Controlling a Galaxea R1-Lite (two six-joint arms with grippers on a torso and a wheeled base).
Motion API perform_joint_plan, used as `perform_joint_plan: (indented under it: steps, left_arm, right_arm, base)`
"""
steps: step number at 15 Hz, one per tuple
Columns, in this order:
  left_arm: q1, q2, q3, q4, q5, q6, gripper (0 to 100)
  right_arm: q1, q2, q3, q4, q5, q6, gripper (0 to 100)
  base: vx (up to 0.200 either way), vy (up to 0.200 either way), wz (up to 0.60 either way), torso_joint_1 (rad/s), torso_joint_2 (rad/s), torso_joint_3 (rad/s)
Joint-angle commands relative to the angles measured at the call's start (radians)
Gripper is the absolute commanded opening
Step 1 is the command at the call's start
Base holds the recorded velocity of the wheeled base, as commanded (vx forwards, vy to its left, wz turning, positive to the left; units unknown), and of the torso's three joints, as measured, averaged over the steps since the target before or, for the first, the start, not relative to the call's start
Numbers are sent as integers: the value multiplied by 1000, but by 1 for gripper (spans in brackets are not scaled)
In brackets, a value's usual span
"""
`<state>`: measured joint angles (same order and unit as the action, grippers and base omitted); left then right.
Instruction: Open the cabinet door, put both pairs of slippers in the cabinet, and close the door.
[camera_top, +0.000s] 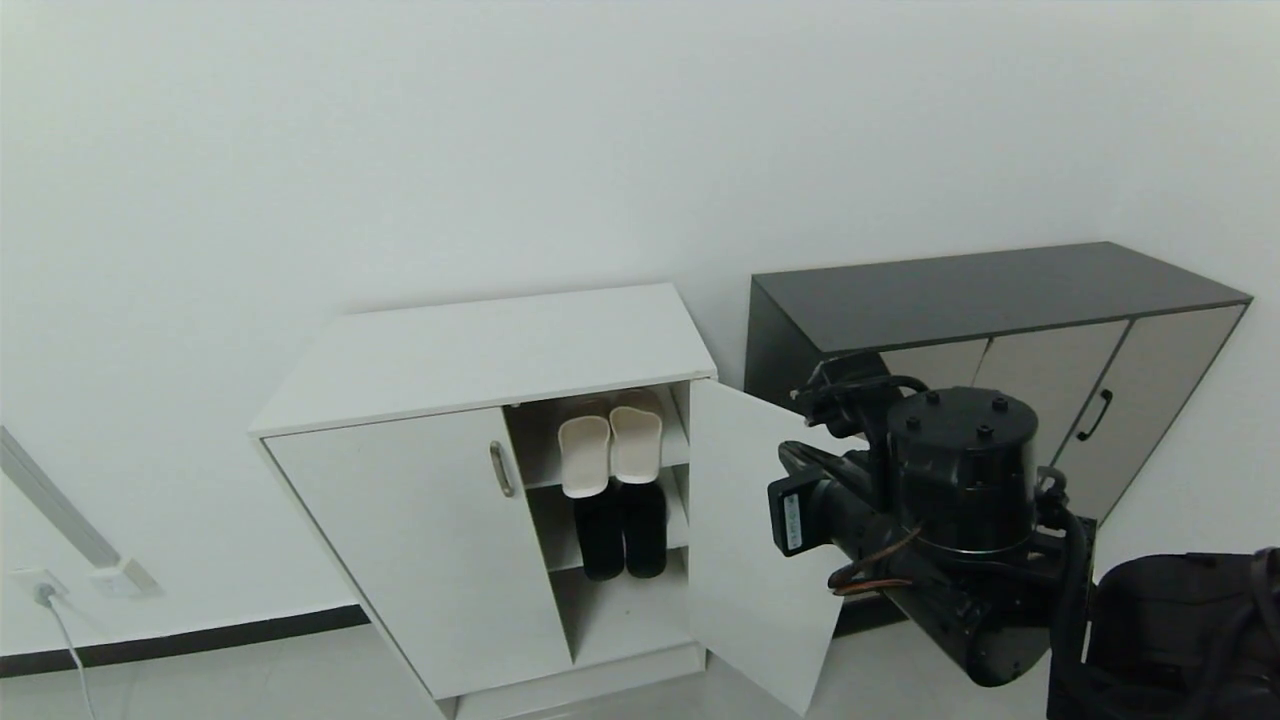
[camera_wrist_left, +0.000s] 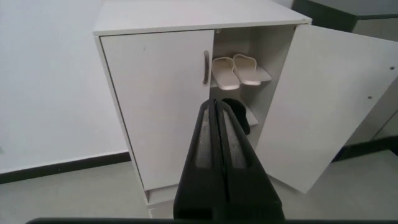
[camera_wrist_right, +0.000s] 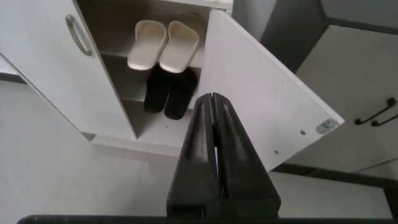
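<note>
A plain indoor room is seen, furnished like a home entryway. A white cabinet (camera_top: 480, 350) is set against a bare white wall (camera_top: 500, 130), with pale slippers (camera_top: 610, 450) and black slippers (camera_top: 625, 535) kept on its shelves. A dark sideboard (camera_top: 980, 290) is stood just beside it. A black skirting strip (camera_top: 200, 635), a wall socket (camera_top: 38, 585) and a smooth pale floor (camera_top: 250, 680) are made out. Home or test room cannot be told.
</note>
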<state>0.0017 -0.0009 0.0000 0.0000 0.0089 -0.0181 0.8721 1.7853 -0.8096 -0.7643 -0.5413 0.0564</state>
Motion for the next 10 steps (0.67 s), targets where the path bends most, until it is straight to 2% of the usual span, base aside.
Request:
perform_joint_plan:
  steps: [1, 2, 8, 10]
  left_arm:
    - [0, 1, 0, 0, 0, 0, 0]
    - [0, 1, 0, 0, 0, 0, 0]
    - [0, 1, 0, 0, 0, 1, 0]
    - [0, 1, 0, 0, 0, 1, 0]
  right_arm:
    - [-1, 3, 1, -3, 0, -7, 0]
    - [-1, 3, 1, -4, 0, -13, 0]
    - [-8, 6, -5, -6, -2, -16, 0]
    - [-18, 2, -11, -7, -5, -27, 0]
  base:
    - [0, 0, 0, 0, 0, 0]
    - [0, 0, 0, 0, 0, 0]
    - [-200, 0, 0, 0, 2, 0]
    - [0, 0, 0, 0, 0, 0]
